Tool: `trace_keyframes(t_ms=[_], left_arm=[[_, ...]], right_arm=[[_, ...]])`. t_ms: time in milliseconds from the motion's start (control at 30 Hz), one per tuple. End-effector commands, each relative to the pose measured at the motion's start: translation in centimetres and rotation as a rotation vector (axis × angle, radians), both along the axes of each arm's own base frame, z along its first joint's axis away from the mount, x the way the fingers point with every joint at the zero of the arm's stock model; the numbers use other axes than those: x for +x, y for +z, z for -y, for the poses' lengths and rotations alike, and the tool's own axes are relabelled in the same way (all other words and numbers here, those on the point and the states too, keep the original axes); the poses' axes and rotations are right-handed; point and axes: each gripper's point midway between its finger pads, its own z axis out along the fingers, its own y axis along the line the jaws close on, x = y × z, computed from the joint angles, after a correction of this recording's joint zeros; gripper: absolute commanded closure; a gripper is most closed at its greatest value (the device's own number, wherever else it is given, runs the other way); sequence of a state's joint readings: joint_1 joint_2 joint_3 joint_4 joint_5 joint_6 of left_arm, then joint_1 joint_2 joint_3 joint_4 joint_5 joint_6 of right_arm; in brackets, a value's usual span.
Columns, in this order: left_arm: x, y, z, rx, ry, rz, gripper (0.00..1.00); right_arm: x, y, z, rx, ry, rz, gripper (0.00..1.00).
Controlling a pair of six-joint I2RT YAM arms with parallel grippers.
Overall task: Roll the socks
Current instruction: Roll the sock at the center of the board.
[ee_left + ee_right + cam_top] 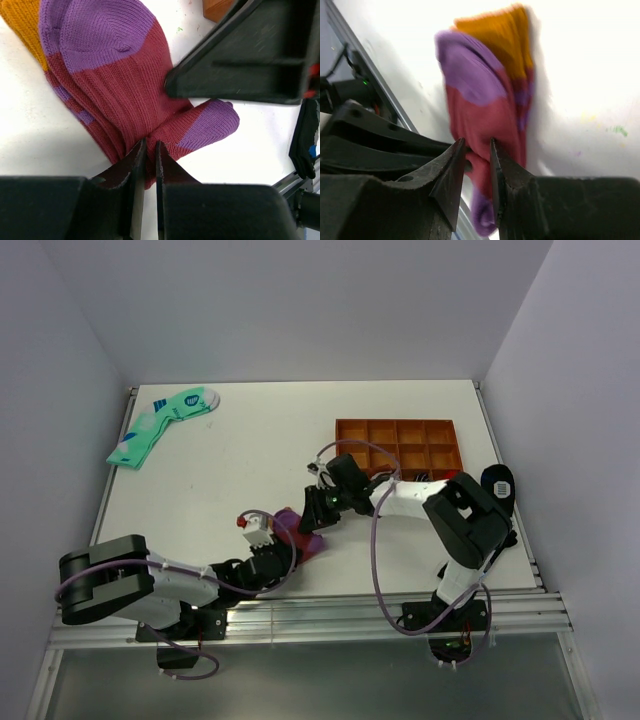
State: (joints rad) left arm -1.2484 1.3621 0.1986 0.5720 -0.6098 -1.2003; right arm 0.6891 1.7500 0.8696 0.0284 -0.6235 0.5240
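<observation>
Step in hand, by my judgement: the opening fold of the roll, with both arms engaged on the pair. The left gripper (148,155) is clenched on a pinched ridge of maroon fabric, its jaws almost meeting with cloth between them. The socks (115,85) lie on the white table (250,450) directly ahead of those fingertips, one stacked on the other. A purple toe lobe sits just right of the pinch and the cuff is at the far end. The right gripper (476,155) meets the bundle from the opposite side and is opening around a fold, with cloth filling its narrow gap. No turn of the roll is formed yet. The next move likely calls for one gripper to anchor while the other turns the toe end over toward the cuff, keeping both layers together. Materials: ribbed knit, soft and limp, with a maroon body, purple heel and toe patches and a mustard-orange cuff, so it is likely to sag if released. Mint-green socks (160,425) lie well beyond the left gripper. A rigid orange compartment tray (400,445) stands near the right gripper's far side, and a black sock (497,485) lies further off.
</observation>
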Motion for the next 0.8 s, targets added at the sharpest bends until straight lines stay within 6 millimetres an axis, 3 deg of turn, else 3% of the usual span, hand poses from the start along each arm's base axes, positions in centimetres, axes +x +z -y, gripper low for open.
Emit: trace_keyframes(t_ms=[0, 233, 433, 600, 767], left_arm=[[-4.1, -7.9, -5.9, 0.33, -0.081, -0.217, 0.99], [-4.5, -8.3, -6.2, 0.306, -0.076, -0.259, 1.0], [-4.7, -8.4, -6.3, 0.268, -0.075, -0.312, 1.0], [-4.9, -8.1, -6.1, 0.26, -0.075, -0.366, 1.0], [-5.3, -7.4, -5.7, 0.191, -0.096, -0.435, 1.0]], right_arm=[[2.9, 3.3, -1.0, 0.081, -0.034, 0.165, 0.66], [2.3, 3.6, -0.4, 0.144, -0.061, 0.222, 0.64], [2.2, 8.3, 0.9, 0.263, -0.126, 0.415, 0.59], [2.2, 10.7, 1.8, 0.337, -0.167, 0.546, 0.57], [0.8, 11.2, 2.2, 0.391, -0.114, 0.611, 0.56]])
